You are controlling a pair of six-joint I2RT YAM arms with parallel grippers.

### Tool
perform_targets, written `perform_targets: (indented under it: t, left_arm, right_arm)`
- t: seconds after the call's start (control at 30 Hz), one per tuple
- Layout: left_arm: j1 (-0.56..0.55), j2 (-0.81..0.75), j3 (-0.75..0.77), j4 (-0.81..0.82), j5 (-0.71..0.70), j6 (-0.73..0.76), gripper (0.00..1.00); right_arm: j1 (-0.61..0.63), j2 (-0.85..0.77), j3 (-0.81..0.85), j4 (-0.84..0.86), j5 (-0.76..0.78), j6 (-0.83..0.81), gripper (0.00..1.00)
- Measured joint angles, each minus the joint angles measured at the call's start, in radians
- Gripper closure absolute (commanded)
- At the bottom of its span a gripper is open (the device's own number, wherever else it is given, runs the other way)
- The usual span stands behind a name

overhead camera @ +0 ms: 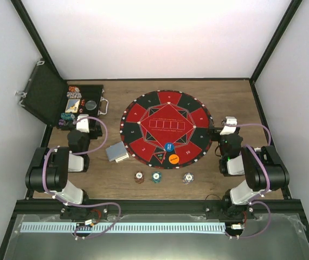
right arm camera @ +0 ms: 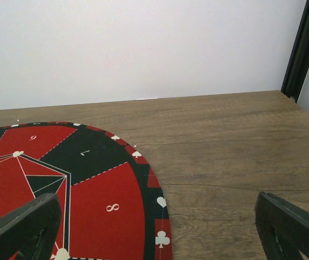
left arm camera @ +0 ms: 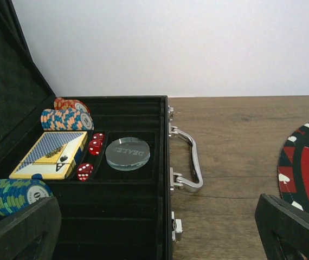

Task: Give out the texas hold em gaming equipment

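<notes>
A grey-blue-backed deck of playing cards (overhead camera: pixel 116 152) lies on the wood just left of the round red-and-black mat (overhead camera: pixel 143 105). On the mat's near edge sit a blue disc button (overhead camera: pixel 168 146) and an orange disc button (overhead camera: pixel 173 158). Three small chip stacks stand in front of the mat: brown (overhead camera: pixel 139 176), teal (overhead camera: pixel 156 176) and white (overhead camera: pixel 188 176). My left gripper (overhead camera: pixel 84 120) (left arm camera: pixel 160 238) hangs open over the case's near right corner, holding nothing. My right gripper (overhead camera: pixel 229 122) (right arm camera: pixel 157 233) is open and empty at the mat's right edge (right arm camera: pixel 154 179).
The black hinged case (overhead camera: pixel 92 93) (left arm camera: pixel 116 227) lies open at the back left, metal handle (left arm camera: pixel 190 160) facing the mat. Inside are chip rows (left arm camera: pixel 66 118), a boxed deck (left arm camera: pixel 51 154), red dice (left arm camera: pixel 95 146) and a clear dealer disc (left arm camera: pixel 127 153). A black frame post (right arm camera: pixel 301 49) stands far right.
</notes>
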Motion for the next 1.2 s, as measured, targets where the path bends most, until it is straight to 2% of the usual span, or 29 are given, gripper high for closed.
perform_targets:
  t: [0.7, 0.77, 0.87, 1.03, 1.13, 1.2]
  left_arm:
    - [-0.002, 0.000, 0.000, 0.000, -0.007, -0.001, 0.00]
    - [0.002, -0.008, 0.004, -0.023, -0.007, -0.005, 0.00]
    - [0.008, -0.060, 0.074, -0.184, 0.002, -0.005, 0.00]
    - [0.010, -0.103, 0.386, -0.550, 0.051, 0.031, 0.00]
    - [0.017, -0.118, 0.520, -0.731, 0.096, 0.059, 0.00]
    - [0.030, -0.132, 0.569, -0.835, 0.139, 0.076, 0.00]
  right_arm:
    - [0.000, 0.000, 0.000, 0.000, 0.002, 0.000, 0.00]
    - [0.000, -0.016, 0.009, -0.042, 0.025, 0.007, 0.00]
    - [-0.002, -0.078, 0.107, -0.229, 0.086, 0.036, 0.00]
    - [-0.004, -0.174, 0.333, -0.459, 0.100, 0.063, 0.00]
    - [-0.008, -0.211, 0.433, -0.564, 0.151, 0.206, 0.00]
    - [-0.035, -0.218, 0.494, -0.661, 0.097, 0.288, 0.00]
